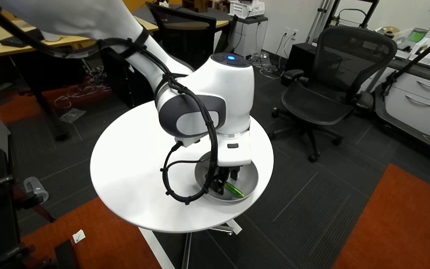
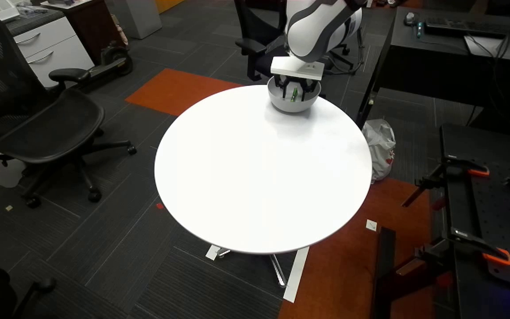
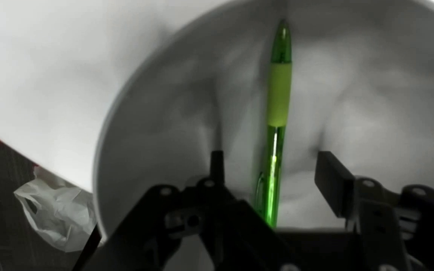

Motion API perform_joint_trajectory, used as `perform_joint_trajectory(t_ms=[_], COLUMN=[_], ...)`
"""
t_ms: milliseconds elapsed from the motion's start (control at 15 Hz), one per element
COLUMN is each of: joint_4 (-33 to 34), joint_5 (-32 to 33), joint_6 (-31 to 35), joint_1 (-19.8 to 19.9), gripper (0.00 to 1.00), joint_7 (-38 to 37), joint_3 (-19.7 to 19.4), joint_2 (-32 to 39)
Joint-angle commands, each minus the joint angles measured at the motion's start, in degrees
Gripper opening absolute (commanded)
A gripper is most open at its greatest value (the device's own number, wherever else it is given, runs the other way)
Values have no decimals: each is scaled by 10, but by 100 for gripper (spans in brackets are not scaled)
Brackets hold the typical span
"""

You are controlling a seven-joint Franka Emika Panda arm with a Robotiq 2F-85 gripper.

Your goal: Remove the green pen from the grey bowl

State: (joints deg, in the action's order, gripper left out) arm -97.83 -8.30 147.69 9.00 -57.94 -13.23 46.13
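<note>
Wrist view showed the empty gripper (image 3: 271,167) parted far wider than the pen (image 3: 278,113) it straddled, in the bowl (image 3: 156,128) near the edge of the table (image 3: 43,86), where closing too high might let the pen slip.

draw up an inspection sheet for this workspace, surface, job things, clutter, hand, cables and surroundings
Surface: round white table, grey bowl standing near its edge.
Job's things: green pen inside the bowl, not yet removed.
Clutter: white plastic bag down beside the table.
Hand: open, reaching into the bowl, a visible gap on either side of the pen.
Cables: black cable strapped along the arm, its loop hanging near the hand, table contact unclear.
Surroundings: black mesh chair apart from the table; dark carpet with orange patches.
</note>
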Motion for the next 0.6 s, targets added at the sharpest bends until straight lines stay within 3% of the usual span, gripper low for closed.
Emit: perform_joint_trajectory(t_ms=[0, 267, 333, 533], joint_4=[19, 19, 15, -14], joint_5=[-12, -13, -13, -1], joint_6=[-14, -13, -9, 18], joint_1=[-5, -4, -4, -20], gripper=[34, 4, 0, 3], joint_7=[-1, 3, 6, 5], joint_3=[-7, -4, -3, -16], joint_2=[11, 12, 7, -30])
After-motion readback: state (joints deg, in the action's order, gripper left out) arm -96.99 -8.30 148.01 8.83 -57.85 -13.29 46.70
